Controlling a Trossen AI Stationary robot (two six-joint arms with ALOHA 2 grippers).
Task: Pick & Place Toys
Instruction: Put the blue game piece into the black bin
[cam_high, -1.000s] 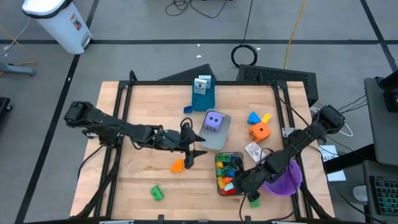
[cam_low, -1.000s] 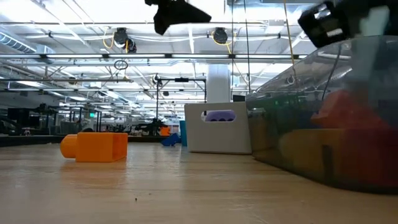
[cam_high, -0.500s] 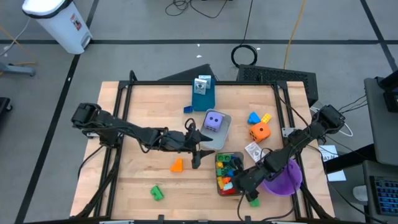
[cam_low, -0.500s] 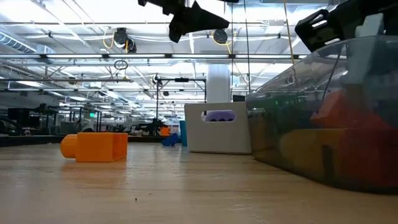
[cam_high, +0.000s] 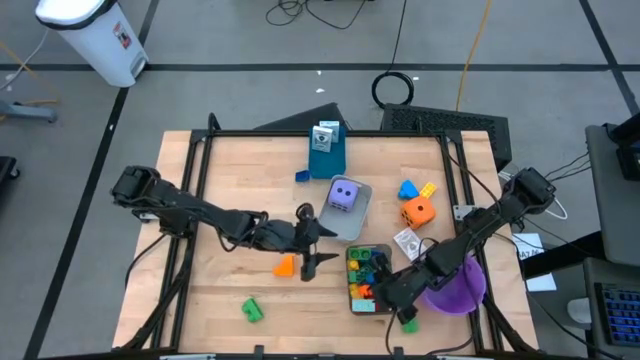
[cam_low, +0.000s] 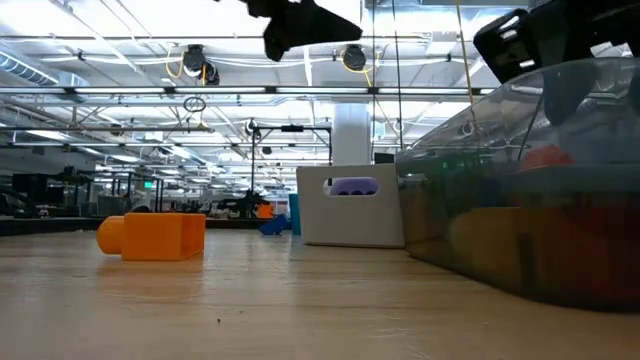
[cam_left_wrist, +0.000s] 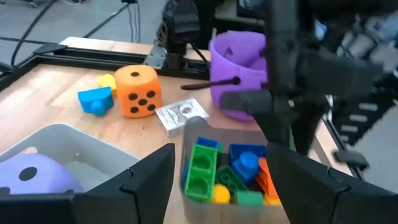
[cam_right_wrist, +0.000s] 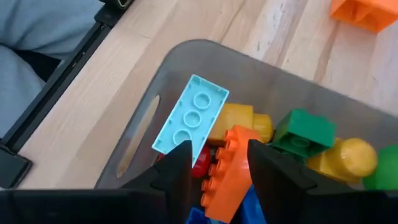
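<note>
2 grey trays (cam_high: 362, 212) – purple bowl (cam_high: 458, 290) – blue box (cam_high: 326, 150).

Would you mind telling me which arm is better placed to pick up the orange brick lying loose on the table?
The left. Its tool hangs open right beside the orange brick, while the right tool is over the brick-filled tray.

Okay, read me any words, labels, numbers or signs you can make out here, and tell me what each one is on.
None can be read.
Blue box: label on top, print too small.
Small white packet: marking too blurred.
White bin: sticker, too small.
Orange die and purple die: dots only, no numerals.
</note>
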